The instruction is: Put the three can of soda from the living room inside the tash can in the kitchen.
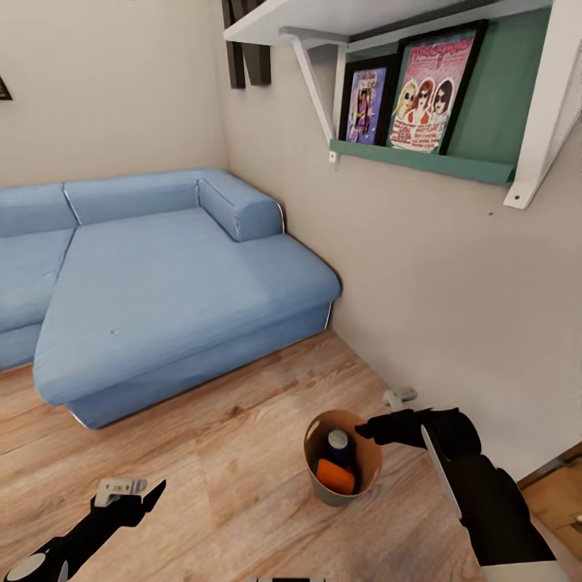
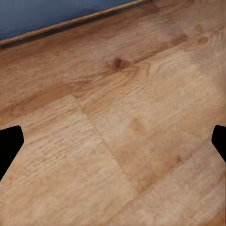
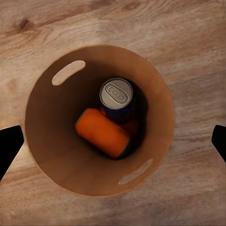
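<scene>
Living room, wood floor beside the blue sofa and wall. The bin stands on the floor, holding an upright blue can and an orange can lying against it; a third can is not discernible. The right end effector hangs over the bin's rim, fingers apart, apparently positioned for dropping cans; the left end effector, also apart, hovers empty over bare floor.

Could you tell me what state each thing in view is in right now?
Trash can: upright on the wood floor, holding cans.
Dark blue can: upright inside the bin.
Orange can: on its side inside the bin.
Right gripper: open, above the bin.
Left gripper: open, empty, above bare floor.
</scene>
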You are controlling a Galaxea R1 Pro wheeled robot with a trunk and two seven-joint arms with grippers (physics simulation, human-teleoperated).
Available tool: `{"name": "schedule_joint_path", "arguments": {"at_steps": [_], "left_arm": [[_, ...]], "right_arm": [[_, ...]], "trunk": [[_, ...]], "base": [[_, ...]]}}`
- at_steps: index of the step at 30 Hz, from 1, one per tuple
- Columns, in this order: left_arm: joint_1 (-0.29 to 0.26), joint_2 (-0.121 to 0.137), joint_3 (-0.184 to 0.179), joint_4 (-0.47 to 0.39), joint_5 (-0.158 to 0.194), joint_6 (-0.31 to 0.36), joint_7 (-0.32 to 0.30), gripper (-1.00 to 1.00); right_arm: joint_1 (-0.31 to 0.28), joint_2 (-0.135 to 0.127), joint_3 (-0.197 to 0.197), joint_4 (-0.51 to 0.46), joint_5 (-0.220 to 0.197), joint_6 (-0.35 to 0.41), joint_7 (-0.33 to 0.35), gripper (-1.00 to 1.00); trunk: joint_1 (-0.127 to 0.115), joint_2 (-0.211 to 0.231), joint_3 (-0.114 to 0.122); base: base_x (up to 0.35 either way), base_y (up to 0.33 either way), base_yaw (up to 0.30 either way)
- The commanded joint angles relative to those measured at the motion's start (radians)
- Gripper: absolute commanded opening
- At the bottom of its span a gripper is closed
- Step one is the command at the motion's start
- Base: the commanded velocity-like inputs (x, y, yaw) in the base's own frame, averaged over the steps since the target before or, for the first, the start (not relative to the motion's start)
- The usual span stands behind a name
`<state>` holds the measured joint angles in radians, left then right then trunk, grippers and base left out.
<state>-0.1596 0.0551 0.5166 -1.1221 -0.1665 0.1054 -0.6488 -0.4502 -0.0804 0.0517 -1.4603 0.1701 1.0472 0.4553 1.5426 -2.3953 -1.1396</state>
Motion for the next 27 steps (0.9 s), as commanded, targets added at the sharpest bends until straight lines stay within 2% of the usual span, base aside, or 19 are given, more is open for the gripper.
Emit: {"name": "schedule_joint_path", "arguments": {"at_steps": [1,15,27], "left_arm": [[0.0,0.0,0.0,0.001,0.0,-0.001,0.0,1.0],[0.0,0.0,-0.001,0.003,0.0,-0.004,0.0,1.0],[0.0,0.005,0.0,0.035,0.001,-0.025,-0.007,1.0]], "right_arm": [[0.006,0.0,0.0,0.0,0.0,0.0,0.001,1.0],[0.058,0.0,0.007,-0.012,0.001,0.0,0.005,1.0],[0.195,-0.008,0.04,-0.098,0.002,-0.057,0.005,1.0]], "trunk": [[-0.004,0.007,0.003],[-0.058,0.105,0.047],[-0.104,0.189,0.085]], "base": [[0.0,0.0,0.0],[0.0,0.0,0.0],[0.0,0.0,0.0]]}}
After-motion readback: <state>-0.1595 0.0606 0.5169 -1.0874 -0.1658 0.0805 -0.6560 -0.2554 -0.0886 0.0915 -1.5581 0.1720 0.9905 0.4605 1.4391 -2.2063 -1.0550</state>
